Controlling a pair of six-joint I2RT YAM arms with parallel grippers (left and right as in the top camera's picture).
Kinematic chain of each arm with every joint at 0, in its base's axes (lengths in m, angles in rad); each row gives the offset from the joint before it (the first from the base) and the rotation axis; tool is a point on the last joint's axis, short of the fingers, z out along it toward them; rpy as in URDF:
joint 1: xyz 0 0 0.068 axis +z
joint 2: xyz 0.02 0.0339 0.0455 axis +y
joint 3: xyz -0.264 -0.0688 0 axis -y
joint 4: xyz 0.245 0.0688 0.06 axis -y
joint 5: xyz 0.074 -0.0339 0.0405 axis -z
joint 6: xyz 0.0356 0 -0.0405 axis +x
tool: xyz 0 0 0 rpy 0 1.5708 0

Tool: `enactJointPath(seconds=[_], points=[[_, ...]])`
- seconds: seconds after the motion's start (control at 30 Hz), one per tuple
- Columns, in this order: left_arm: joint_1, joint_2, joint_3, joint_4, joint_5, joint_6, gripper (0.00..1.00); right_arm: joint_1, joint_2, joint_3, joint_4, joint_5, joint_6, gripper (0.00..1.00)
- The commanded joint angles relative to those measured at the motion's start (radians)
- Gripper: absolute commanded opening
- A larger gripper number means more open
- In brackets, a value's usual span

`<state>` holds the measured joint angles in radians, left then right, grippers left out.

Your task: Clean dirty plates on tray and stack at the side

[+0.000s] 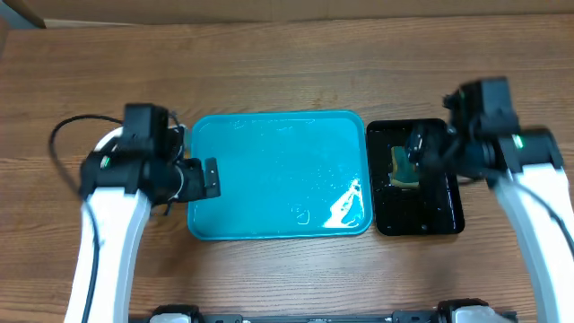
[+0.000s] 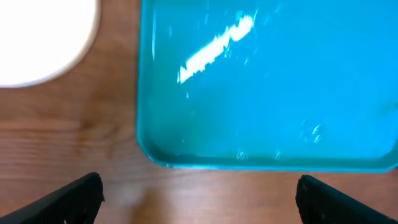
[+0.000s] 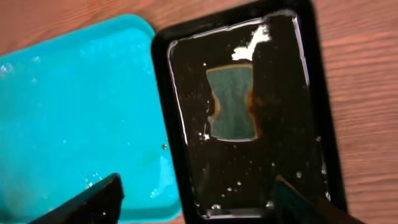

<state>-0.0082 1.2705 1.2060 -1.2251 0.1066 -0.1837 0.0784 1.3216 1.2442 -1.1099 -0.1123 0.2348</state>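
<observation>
The turquoise tray (image 1: pixel 278 175) lies at the centre of the table (image 1: pixel 287 54), its wet floor glinting toward 4 o'clock. In the left wrist view a white plate (image 2: pixel 37 37) sits on the table at 10 o'clock, near the tray's corner but apart from it. Only part of its round edge shows, so I cannot tell whether others lie beneath it. The left gripper (image 1: pixel 208 178) hovers at the tray's 9 o'clock edge, fingers spread wide with nothing between them. Just beside the tray at 3 o'clock lies a black tray (image 1: pixel 444 202) holding a sponge (image 1: pixel 403 168) in water. The right gripper (image 1: pixel 414 148) hangs above the sponge, fingers wide apart and empty.
</observation>
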Motion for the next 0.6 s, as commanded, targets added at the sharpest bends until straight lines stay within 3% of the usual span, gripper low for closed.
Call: enactJointPath(seconds=[0.0,0.37,0.57], points=[[-0.005,-0.155,-0.046,0.029,-0.04,0.005,1.0,-0.001,-0.174,-0.103,0.061,0.023,0.0,1.0],[-0.005,-0.718,-0.283,0.17,-0.04,0.016,1.0,-0.001,-0.651,-0.309,0.059,0.105,0.001,1.0],[-0.005,-0.779,-0.288,0.17,-0.039,0.016,1.0,-0.001,-0.691,-0.308,0.003,0.104,0.001,1.0]])
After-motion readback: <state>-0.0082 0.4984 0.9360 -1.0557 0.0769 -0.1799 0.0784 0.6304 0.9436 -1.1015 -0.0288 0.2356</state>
